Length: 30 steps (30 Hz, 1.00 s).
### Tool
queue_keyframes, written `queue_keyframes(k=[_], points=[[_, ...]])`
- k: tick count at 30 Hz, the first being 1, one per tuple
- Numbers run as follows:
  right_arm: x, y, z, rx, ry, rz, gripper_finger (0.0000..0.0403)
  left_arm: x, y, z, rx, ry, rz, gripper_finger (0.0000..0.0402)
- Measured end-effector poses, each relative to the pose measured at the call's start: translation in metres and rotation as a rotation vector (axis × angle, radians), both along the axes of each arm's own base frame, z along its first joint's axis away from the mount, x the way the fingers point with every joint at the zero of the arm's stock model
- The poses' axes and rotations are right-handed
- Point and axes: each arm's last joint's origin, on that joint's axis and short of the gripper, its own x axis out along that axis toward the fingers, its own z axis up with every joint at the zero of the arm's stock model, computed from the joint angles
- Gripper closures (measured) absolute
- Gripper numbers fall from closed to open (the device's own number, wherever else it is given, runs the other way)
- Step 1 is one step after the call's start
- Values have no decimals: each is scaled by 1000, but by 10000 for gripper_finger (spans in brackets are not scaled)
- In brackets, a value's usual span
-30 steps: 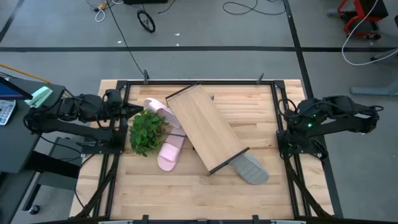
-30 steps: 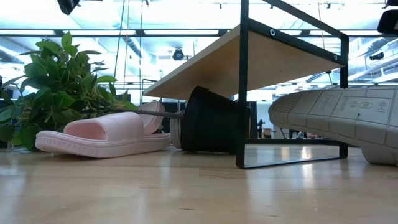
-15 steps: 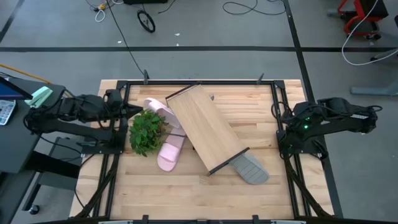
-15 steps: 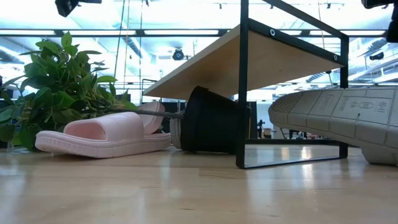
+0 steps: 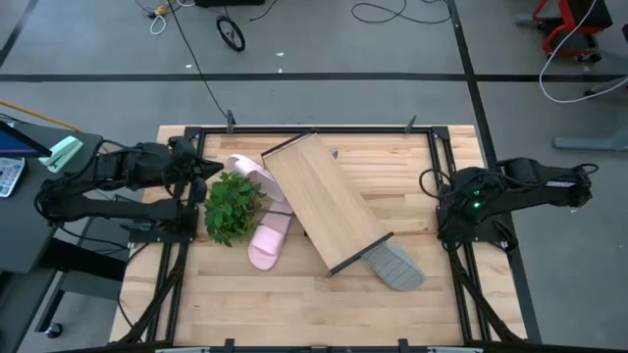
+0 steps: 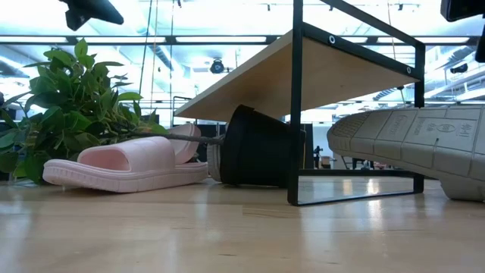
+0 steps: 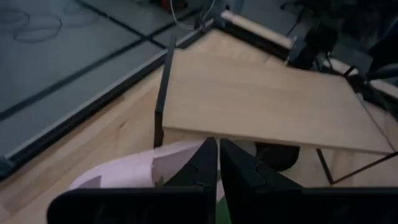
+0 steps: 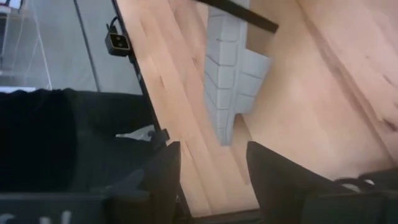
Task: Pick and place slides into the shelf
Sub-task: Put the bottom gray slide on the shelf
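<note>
Risking a snag: grey slide lying half tucked under the low end of the tilted shelf, 2 pink slides crowding the plant. Right gripper hanging by the table's right edge, fingers standing apart, gripping nothing. Left gripper hovering near the plant, fingers pressed together, empty. Leaving open board along the near edge and the far right.
</note>
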Motion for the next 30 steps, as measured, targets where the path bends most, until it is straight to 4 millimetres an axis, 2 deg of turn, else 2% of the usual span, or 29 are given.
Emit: queue_keyframes(k=[9,15,23,30], points=[[4,10,-11,-40,29,-25,197,23,18,-10,-43,123,-55,375],[8,24,-26,-37,52,-36,193,28,30,-13,-54,147,-47,382],[11,48,-46,-53,72,-68,195,27,39,-7,-3,88,-14,377],[10,84,-57,-130,103,-72,205,26,43,-7,-1,84,21,373]])
